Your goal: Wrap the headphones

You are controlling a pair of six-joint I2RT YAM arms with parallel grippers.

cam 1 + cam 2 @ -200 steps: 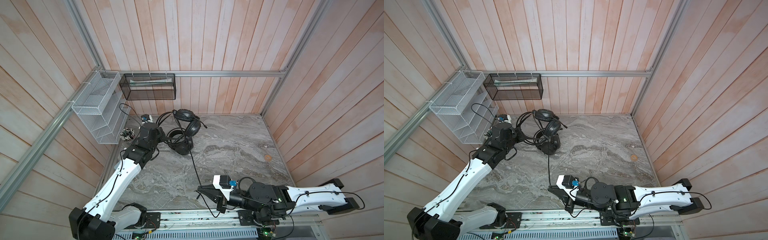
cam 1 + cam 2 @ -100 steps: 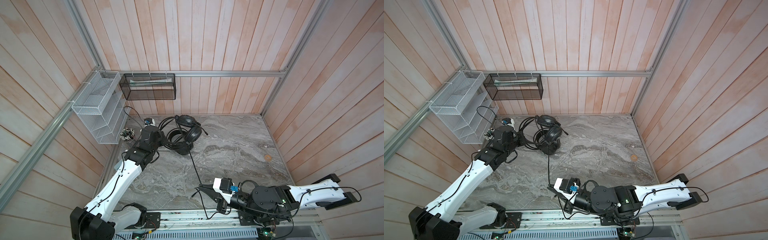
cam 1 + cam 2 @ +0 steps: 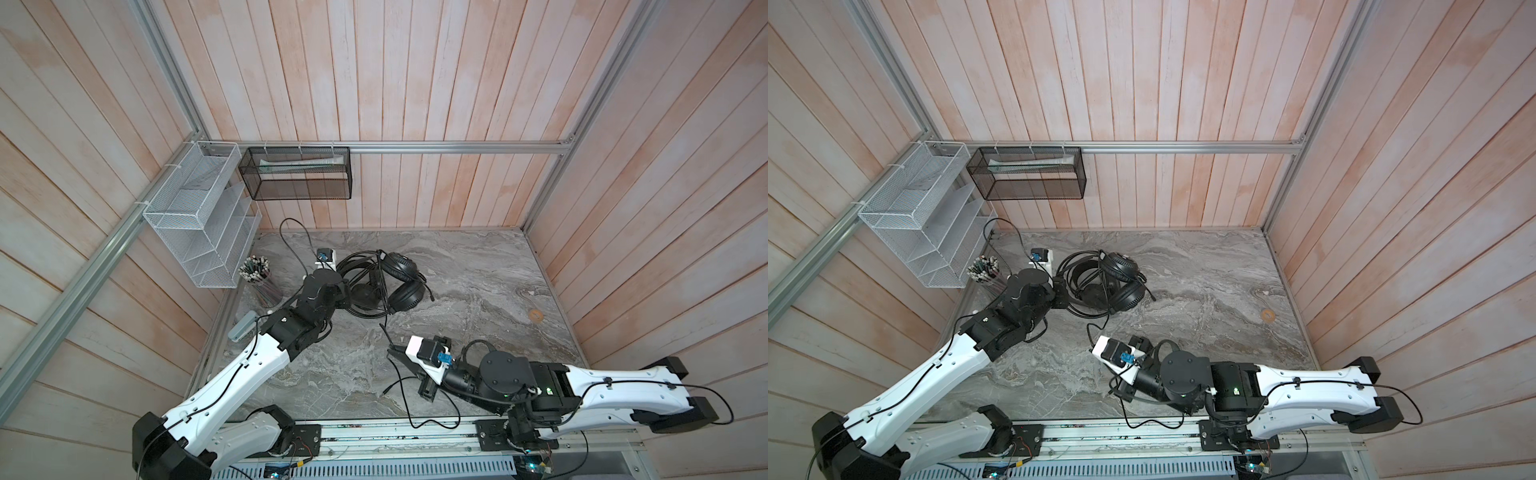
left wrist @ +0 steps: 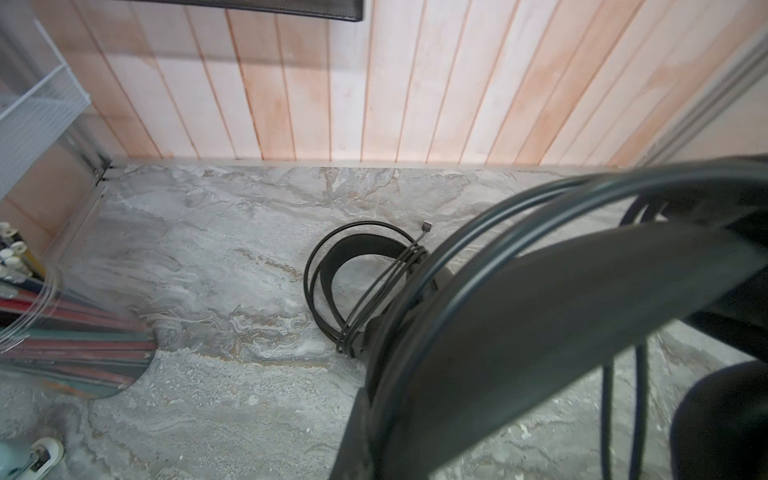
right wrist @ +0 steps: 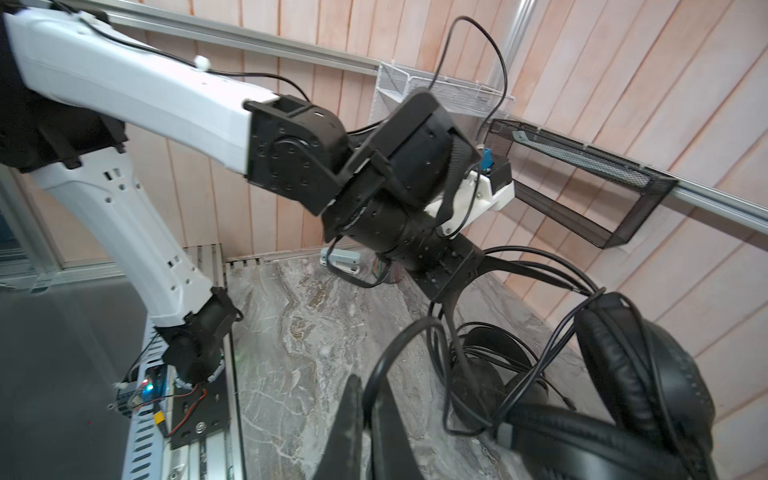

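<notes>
Both headphones (image 3: 402,297) back-left, open tabletop (image 3: 498,299) rightward

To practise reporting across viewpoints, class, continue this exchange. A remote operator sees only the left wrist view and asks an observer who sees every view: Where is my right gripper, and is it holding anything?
Observer: Your right gripper sits near the front edge of the table, shut on a thin black cable.
Operator: Where does that cable lead?
Observer: Across the table into the headphones heaped at your left gripper.
Operator: Anything lying further right?
Observer: A small brown ring, alone near the table's right edge.
</notes>
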